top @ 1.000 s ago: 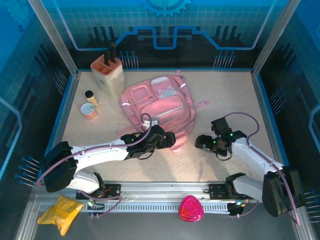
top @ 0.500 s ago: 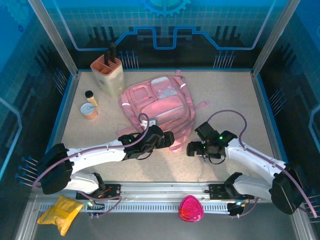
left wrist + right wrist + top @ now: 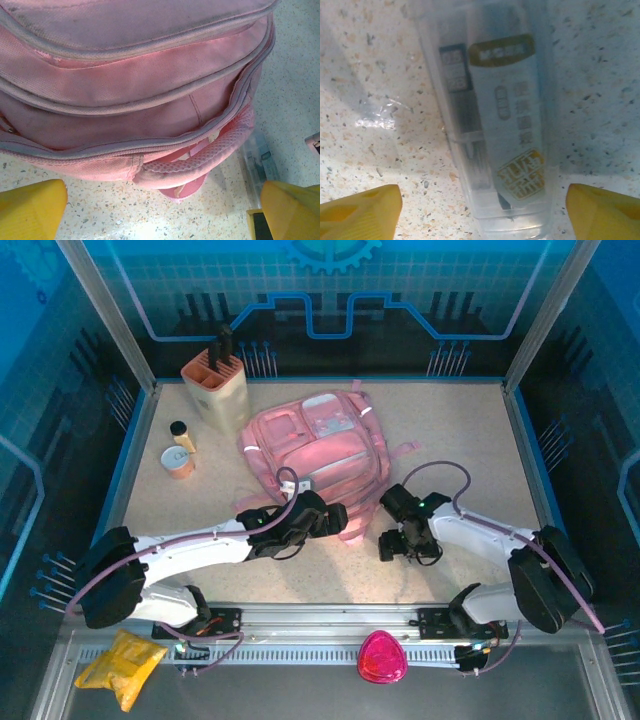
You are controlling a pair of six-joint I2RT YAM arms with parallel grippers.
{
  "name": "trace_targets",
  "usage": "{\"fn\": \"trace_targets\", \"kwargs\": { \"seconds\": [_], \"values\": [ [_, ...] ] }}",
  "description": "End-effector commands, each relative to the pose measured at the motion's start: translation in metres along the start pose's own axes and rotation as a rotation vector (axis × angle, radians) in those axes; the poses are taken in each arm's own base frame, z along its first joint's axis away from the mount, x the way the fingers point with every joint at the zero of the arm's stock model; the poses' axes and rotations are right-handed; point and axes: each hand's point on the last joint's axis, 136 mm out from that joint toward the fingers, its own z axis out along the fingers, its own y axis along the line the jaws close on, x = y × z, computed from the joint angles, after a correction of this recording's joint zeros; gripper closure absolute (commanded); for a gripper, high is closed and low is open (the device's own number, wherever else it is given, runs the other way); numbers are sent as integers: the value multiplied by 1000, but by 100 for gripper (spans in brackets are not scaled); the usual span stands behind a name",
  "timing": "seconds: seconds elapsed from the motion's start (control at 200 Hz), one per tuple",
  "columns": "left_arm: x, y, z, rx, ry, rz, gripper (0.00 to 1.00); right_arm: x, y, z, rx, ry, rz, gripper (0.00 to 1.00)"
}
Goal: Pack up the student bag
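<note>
My right hand [image 3: 482, 212] hangs low over a clear plastic case [image 3: 502, 125] lying flat on the table [image 3: 600, 75]. Its two yellow fingers [image 3: 360, 210] are spread wide and grip nothing. The case's long axis runs straight away from my wrist, so the fingers stand one on each side of its narrow width, with its near end between them. That is the relation the pick-up turns on: I judge that a straight drop and a squeeze across the short side should take it, though the smooth plastic may slip.

The student bag [image 3: 315, 445] lies flat in the middle of the table with its mesh handle [image 3: 200, 160] toward me. The case sits just beside that handle end, on my right, so the right arm is plainly the nearer one for it.

My left hand [image 3: 160, 212] is parked at the same end of the bag, fingers apart and empty, with the handle just ahead of them. From here I cannot tell whether the main zip is open enough to take the case — its grey edges look closed along most of their run. I judge the packing has hardly begun.
</note>
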Motion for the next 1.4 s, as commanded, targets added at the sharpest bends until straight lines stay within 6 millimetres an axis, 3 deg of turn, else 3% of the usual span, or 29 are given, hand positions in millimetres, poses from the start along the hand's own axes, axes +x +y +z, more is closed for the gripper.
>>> {"fn": "trace_targets", "kwargs": {
  "seconds": [0.0,0.155,0.395,0.895,1.016,1.166,1.396],
  "values": [
    [3,7,1,-34,-2,-5,1,7,4,2,16,9,-17,21],
    [4,8,2,-35,1,-9,1,8,-1,6,42,-6,-21,34],
    [6,6,4,-39,15,-4,1,10,-5,14,69,4,13,32],
    [-4,9,-3,-96,-1,34,1,3,-2,9,18,-24,-5,54],
    [-19,8,-15,-105,-39,100,1,2,-9,-2,10,-43,18,55],
    [-49,10,-26,-140,-94,255,1,-9,-15,-30,-35,-129,42,56],
    [-75,5,-7,-252,-75,608,1,-30,3,-72,-188,-237,17,58]
  ]
}}
